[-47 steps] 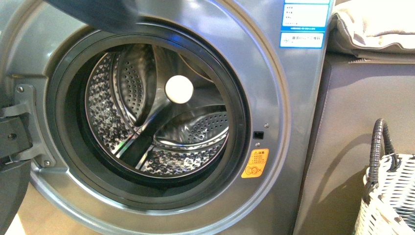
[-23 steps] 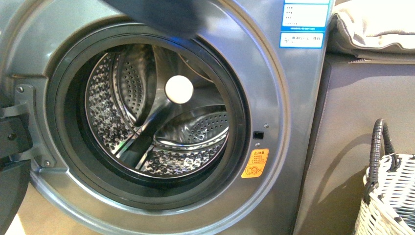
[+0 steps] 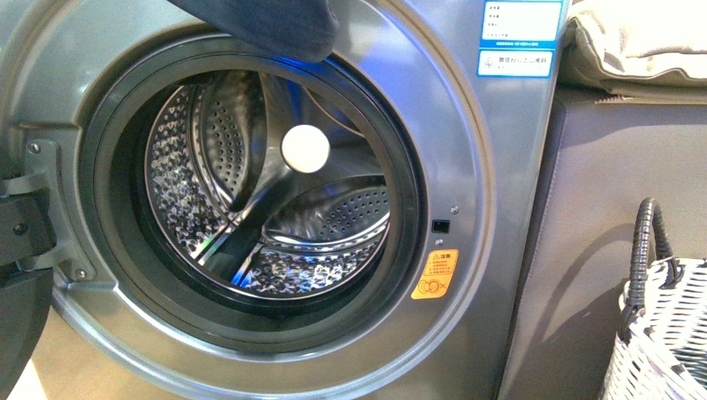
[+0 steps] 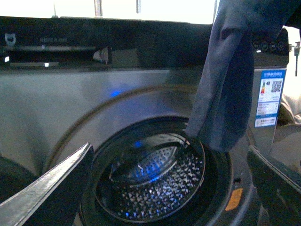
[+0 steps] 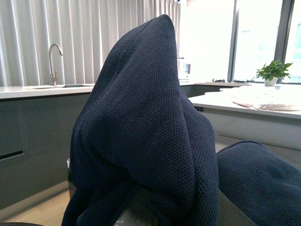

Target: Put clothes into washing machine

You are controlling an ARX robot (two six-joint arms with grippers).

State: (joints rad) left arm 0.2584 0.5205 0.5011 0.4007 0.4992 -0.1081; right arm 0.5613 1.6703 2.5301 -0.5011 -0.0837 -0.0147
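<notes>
The silver-grey washing machine (image 3: 467, 167) fills the front view, its door open and the perforated steel drum (image 3: 267, 200) empty. The dark navy clothes (image 3: 267, 25) hang at the top edge, just above the porthole rim. In the left wrist view the clothes (image 4: 230, 84) dangle over the upper right of the drum mouth (image 4: 150, 183). My left gripper (image 4: 174, 188) is open, its fingers (image 4: 51, 188) framing the porthole. My right gripper (image 5: 164, 212) is shut on the clothes (image 5: 141, 117), which drape over it and hide the jaws.
A white woven basket (image 3: 667, 325) with a dark handle stands at the lower right. A beige cushion (image 3: 642, 42) lies on the grey unit beside the machine. The open door hinge (image 3: 33, 208) sits at the left.
The clothes have moved to the right along the top of the porthole and hang lower into the front view. The washing machine and basket have not moved.
</notes>
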